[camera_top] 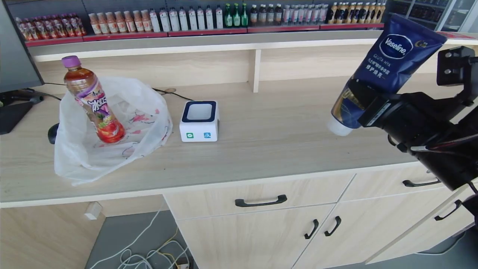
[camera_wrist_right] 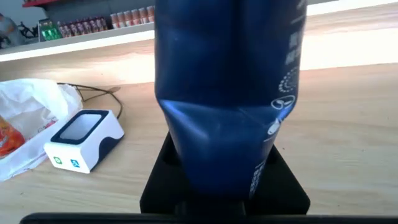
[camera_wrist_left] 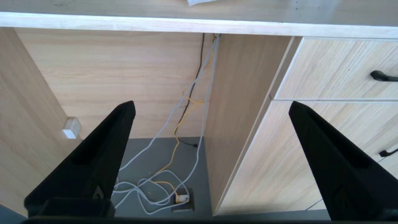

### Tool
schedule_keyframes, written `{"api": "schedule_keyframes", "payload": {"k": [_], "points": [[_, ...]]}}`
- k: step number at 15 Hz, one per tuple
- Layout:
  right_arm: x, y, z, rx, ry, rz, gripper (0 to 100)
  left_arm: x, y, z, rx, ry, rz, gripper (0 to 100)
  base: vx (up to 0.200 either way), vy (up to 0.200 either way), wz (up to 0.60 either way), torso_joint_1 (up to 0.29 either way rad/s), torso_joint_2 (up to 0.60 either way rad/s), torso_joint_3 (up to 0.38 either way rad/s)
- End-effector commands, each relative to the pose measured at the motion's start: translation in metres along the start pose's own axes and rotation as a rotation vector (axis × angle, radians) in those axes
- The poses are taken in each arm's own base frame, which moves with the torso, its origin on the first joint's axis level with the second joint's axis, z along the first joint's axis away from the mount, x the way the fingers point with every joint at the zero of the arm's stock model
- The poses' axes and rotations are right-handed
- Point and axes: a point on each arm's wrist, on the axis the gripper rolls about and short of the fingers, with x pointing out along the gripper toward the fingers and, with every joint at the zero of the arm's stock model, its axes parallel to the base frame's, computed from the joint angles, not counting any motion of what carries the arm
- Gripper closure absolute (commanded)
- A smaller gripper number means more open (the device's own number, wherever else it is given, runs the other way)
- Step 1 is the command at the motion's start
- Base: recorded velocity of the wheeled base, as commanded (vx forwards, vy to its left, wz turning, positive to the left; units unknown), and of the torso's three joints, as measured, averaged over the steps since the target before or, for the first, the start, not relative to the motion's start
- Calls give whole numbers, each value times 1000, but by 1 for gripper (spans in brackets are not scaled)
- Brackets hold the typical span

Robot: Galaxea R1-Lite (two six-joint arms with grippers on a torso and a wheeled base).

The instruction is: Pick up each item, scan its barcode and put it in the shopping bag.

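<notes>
Head view – stock at the checkout counter (camera_top: 280, 123), listed by item.

1. Tube (camera_top: 388, 63) – dark blue, white cap. Held up over the right end of the counter, well apart from the scanner, tilted with the cap down and the crimped end up. The right jaws are closed across its lower body, just above the cap. In the right wrist view the tube (camera_wrist_right: 230, 93) shows a crease in its wall where it is clamped. Handling, as judged: light, soft-walled, gives under pressure, and glossy enough to slip. The best hold is low on the body towards the cap, where the wall is likely stiffer, with only moderate squeeze. The barcode's side cannot be told.

2. Bottle (camera_top: 93, 101) – reddish drink, purple cap. It stands leaning inside the bag. Judged rigid and heavier than the tube.

3. Bag (camera_top: 149, 112) – thin, translucent white, mouth open, slumped on the left part of the counter. Limp, so it is likely to shift if brushed.

4. Scanner (camera_top: 199, 121) – small white box with a dark-rimmed window on top, just beside the bag on its right.

5. Left jaws – spread wide and holding nothing, held above counter height and facing the cables (camera_wrist_left: 180, 143) underneath.
</notes>
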Motion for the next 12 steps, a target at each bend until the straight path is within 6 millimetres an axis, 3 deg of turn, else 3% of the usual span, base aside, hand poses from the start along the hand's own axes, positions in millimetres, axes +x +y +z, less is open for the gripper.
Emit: {"api": "schedule_keyframes", "payload": {"k": [1, 4, 6, 12], "points": [[4, -3, -11, -9, 22, 12, 100, 0, 0, 0, 0, 0, 2, 0, 0, 0, 0, 0, 0, 0], [2, -9, -10, -10, 8, 9, 100, 0, 0, 0, -2, 0, 2, 0, 0, 0, 0, 0, 0, 0], [1, -27, -9, -38, -6, 12, 100, 0, 0, 0, -2, 0, 2, 0, 0, 200, 0, 2, 2, 2], [-4, -28, -8, -58, -5, 30, 100, 0, 0, 0, -5, 2, 3, 0, 0, 200, 0, 2, 5, 4]]}}
